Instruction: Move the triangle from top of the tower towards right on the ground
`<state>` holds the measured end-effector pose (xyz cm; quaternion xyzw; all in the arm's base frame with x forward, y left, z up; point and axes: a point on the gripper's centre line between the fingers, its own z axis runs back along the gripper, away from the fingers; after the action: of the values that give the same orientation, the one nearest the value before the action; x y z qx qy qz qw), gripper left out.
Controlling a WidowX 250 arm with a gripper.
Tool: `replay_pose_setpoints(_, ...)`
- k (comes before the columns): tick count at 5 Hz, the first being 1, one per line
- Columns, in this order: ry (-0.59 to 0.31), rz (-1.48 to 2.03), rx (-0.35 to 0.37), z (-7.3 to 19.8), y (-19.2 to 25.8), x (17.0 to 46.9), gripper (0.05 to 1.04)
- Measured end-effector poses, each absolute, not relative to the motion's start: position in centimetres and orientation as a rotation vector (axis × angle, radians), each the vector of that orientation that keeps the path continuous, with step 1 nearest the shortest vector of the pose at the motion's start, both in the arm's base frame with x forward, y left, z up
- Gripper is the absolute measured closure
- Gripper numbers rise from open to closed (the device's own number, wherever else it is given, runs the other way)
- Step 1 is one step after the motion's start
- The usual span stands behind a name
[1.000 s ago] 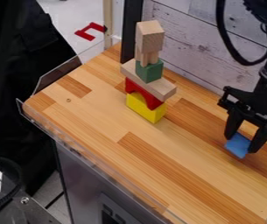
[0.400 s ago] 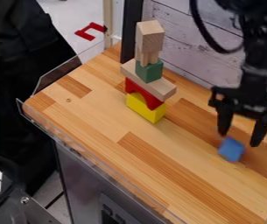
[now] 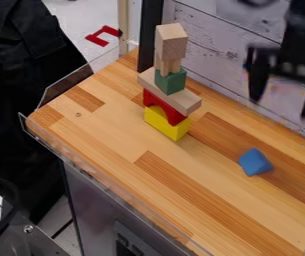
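High at the right, over the back edge of the table, my gripper (image 3: 281, 102) stands open with nothing between its fingers. Well below it, the blue triangle (image 3: 255, 162) rests on the wooden surface, right of the tower. The tower has a yellow block (image 3: 167, 123) at its base, then a red arch (image 3: 163, 106), a flat wooden plank (image 3: 170, 92), a green block (image 3: 171, 81), narrow wooden pieces (image 3: 167, 65) and a wooden block (image 3: 171, 42) on top.
The wooden table (image 3: 108, 130) has a clear plastic guard (image 3: 68, 84) along its left side. A whitewashed plank wall (image 3: 208, 45) rises behind it. A flat red mark lies beyond the table at the upper left.
My gripper has opened, let go of the blue triangle and risen well above it. The triangle has dropped onto the table and tipped over slightly to the left. The tower has not moved.
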<state>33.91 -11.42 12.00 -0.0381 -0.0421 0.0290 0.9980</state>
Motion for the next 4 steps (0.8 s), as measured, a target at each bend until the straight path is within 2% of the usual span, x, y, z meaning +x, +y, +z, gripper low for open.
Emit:
replay_pose_setpoints(1,-0.134,0.004,-0.043,16.8,-11.2,33.9,0.083)
replay_pose_setpoints(2,-0.181,-0.014,-0.022,20.0,-10.1,33.0,0.083)
replay_pose_setpoints(4,-0.123,0.02,-0.048,19.6,-8.0,32.7,0.083)
